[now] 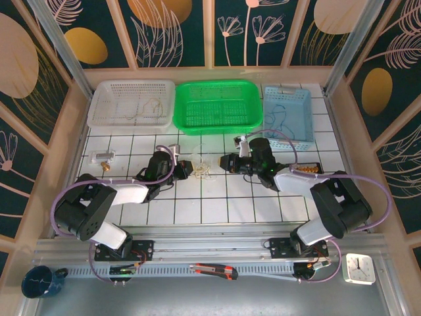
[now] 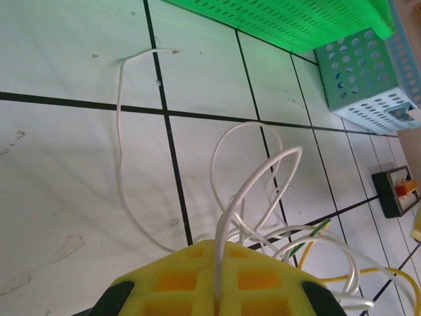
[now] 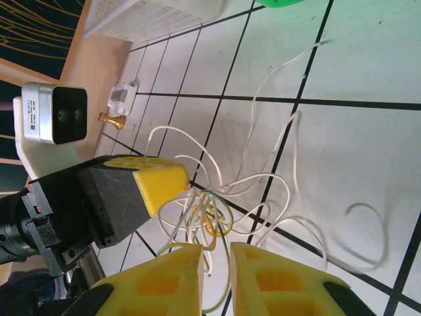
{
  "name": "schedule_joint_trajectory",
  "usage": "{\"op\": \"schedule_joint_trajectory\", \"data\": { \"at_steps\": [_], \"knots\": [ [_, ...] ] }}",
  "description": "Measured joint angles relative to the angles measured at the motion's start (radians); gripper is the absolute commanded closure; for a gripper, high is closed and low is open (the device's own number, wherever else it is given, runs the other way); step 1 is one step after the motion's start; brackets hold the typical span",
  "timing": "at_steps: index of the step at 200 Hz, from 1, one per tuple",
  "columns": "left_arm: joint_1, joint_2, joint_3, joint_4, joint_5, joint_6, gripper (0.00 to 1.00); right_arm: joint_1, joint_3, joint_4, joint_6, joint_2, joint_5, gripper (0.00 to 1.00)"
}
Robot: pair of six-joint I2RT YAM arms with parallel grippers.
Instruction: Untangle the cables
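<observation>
1. My left claw (image 2: 217, 257) was clenched on a white strand of the cables (image 3: 209, 214), which rose looping straight out of it.
2. My right claw (image 3: 216, 257) stood narrowly parted. The tangled clump lay just ahead of it on the tiled table (image 1: 217, 204), between both claws.

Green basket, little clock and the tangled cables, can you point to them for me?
green basket (image 1: 217, 108): top view, on its bare floor.
clock (image 1: 360, 268): top view, middle of its face.
cables (image 1: 202, 170): top view, middle of the tangled clump.
</observation>
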Motion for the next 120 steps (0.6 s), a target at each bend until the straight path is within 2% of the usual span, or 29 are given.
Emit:
{"op": "schedule_joint_trajectory", "data": {
  "at_steps": [26, 54, 120],
  "knots": [
    [0.000, -0.003, 0.000, -0.012, 0.000, 0.006, 1.00, 0.000, 0.000, 0.000, -0.001, 0.000, 0.005, 0.82],
    [0.000, -0.003, 0.000, -0.020, 0.000, 0.007, 1.00, 0.012, 0.004, -0.015, -0.016, 0.000, 0.027, 0.67],
    [0.000, -0.003, 0.000, -0.034, 0.000, 0.007, 1.00, 0.114, 0.018, -0.072, -0.055, 0.000, 0.077, 0.62]
  ]
}}
